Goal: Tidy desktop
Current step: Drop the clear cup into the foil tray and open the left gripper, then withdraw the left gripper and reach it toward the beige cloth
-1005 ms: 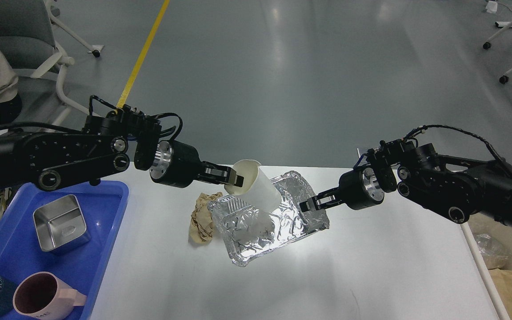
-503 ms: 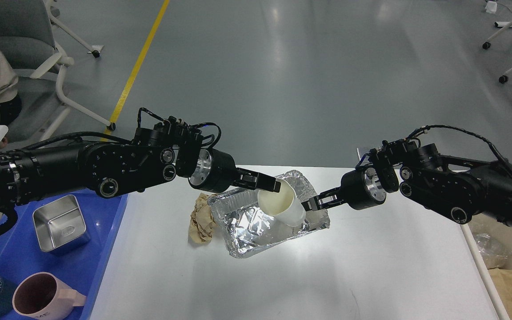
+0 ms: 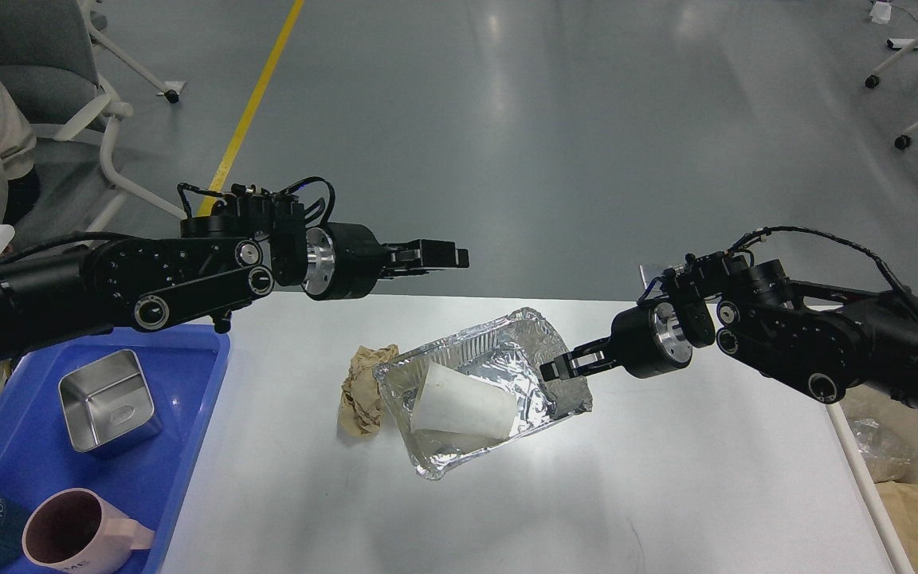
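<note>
Your white rectangular desktop (image 3: 666,494) fills the lower frame; at centre a crumpled foil tray (image 3: 543,399) cradles a tipped white paper cup (image 3: 463,406), the right gripper (image 3: 556,368) clamped on its rim to steady it, the left gripper (image 3: 447,257) raised, empty, jaw gap unclear.

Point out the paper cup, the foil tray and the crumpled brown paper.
paper cup (image 3: 463,402), head view, its side wall.
foil tray (image 3: 524,356), head view, its far wall.
crumpled brown paper (image 3: 360,391), head view, its middle.

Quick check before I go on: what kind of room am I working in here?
Probably a lab or workshop test space: a bare grey floor with a yellow line, wheeled office chairs, and a plain white desktop set with staged clutter.
</note>
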`<control>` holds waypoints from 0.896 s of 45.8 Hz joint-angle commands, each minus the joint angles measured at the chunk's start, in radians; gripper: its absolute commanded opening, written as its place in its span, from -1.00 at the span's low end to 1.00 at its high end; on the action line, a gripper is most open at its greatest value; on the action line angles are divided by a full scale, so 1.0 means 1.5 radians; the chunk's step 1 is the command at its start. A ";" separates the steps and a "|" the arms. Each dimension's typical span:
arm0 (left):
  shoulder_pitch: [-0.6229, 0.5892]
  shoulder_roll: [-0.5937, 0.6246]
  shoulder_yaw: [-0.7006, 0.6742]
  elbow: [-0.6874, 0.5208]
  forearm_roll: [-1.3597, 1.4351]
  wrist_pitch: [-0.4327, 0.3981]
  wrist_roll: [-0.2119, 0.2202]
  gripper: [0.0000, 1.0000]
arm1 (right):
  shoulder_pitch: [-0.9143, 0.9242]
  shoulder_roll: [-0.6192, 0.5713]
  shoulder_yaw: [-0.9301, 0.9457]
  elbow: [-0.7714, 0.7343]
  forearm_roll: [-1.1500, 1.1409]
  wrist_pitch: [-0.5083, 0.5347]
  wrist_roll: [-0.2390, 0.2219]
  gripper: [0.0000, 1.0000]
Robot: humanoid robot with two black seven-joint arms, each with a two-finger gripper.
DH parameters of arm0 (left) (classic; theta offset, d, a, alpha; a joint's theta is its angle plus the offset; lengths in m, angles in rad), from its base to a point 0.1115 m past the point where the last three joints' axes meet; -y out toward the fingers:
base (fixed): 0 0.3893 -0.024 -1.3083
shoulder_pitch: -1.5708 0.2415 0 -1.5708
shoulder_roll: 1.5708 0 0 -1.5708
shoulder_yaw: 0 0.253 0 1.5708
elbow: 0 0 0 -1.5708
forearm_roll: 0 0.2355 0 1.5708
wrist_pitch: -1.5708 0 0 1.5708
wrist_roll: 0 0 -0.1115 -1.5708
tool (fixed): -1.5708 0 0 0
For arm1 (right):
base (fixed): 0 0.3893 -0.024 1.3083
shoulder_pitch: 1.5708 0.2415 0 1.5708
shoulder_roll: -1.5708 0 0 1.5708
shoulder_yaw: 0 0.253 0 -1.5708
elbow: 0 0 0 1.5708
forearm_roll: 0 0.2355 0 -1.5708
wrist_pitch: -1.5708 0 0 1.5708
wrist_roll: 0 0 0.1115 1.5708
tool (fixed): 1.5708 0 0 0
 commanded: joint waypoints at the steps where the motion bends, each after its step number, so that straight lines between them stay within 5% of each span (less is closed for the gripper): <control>1: 0.017 0.046 0.006 -0.002 -0.003 -0.010 0.010 0.38 | -0.001 -0.002 0.002 0.000 0.001 0.000 0.000 -1.00; 7: 0.056 0.134 0.009 -0.026 -0.009 -0.061 0.042 0.43 | -0.001 -0.004 -0.001 0.000 0.017 0.000 0.000 -1.00; 14: 0.074 0.251 0.003 -0.077 -0.008 -0.071 0.036 0.43 | -0.001 -0.003 -0.003 0.000 0.019 0.000 0.000 -1.00; 33: 0.139 0.627 0.003 -0.347 -0.007 0.034 0.033 0.58 | -0.001 -0.003 -0.003 -0.001 0.019 -0.001 0.000 -1.00; 41: 0.194 0.739 0.008 -0.374 -0.007 0.042 0.015 0.59 | -0.001 0.003 -0.003 -0.002 0.019 -0.001 0.000 -1.00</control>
